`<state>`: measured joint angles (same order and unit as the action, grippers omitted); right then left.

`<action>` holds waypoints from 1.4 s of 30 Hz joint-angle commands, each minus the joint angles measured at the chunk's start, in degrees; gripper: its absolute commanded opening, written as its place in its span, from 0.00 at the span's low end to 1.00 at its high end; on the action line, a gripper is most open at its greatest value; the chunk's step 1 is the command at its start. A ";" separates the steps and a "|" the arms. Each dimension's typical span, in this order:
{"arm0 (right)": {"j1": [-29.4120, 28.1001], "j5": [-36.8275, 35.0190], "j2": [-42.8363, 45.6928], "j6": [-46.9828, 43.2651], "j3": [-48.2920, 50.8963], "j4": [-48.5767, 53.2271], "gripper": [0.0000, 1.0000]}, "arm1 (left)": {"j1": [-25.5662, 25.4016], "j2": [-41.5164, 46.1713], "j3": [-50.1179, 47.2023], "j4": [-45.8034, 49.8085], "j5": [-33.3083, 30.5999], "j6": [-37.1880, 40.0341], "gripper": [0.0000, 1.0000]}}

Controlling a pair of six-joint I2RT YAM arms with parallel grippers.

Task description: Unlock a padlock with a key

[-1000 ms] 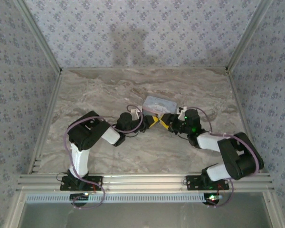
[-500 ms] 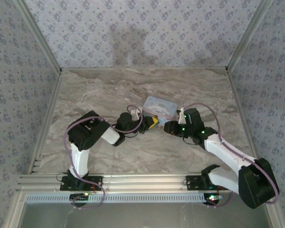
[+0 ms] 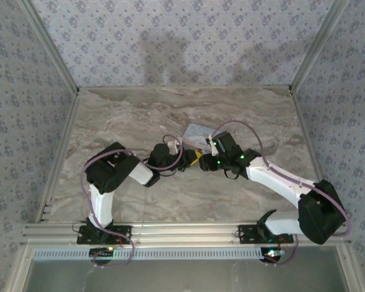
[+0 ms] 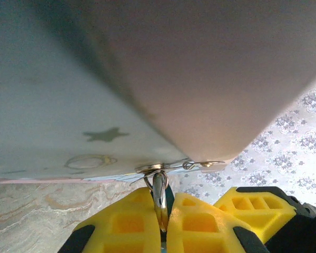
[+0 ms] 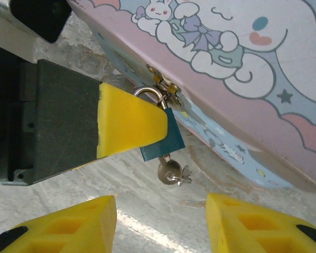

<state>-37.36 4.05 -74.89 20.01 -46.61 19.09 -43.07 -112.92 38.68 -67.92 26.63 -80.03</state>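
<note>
The left gripper (image 4: 163, 217) is clamping its ribbed yellow wedge fingers (image 4: 127, 224) shut on the padlock (image 5: 160, 149), a small flat teal block. Its curved silver shackle is threading the metal hasp of the tin (image 5: 242, 79). In the right wrist view the padlock is sitting at centre frame, half covered by one yellow wedge, just under the tin's glossy pink-and-blue cartoon-printed edge. A tiny shiny key (image 5: 171, 173) is hanging from its underside. The right gripper (image 5: 162, 213) is gaping wide along the bottom of that frame, holding nothing, above the veined marble-look table (image 3: 140, 115).
</note>
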 commanded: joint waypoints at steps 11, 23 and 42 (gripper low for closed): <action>-3.02 -6.50 -7.00 -6.90 -6.16 4.63 0.50 | 0.72 3.06 2.02 -2.83 2.45 0.05 0.00; -4.86 -10.29 -11.47 -9.49 -9.39 5.46 0.39 | 0.75 3.41 2.28 -3.16 3.07 -0.56 0.00; -4.58 -2.87 -12.30 -11.91 -11.08 7.54 0.02 | 1.32 2.82 1.68 -2.94 3.51 0.05 0.00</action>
<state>-41.87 -4.32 -87.55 8.32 -56.07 25.78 -41.89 -112.09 39.29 -67.22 29.19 -80.62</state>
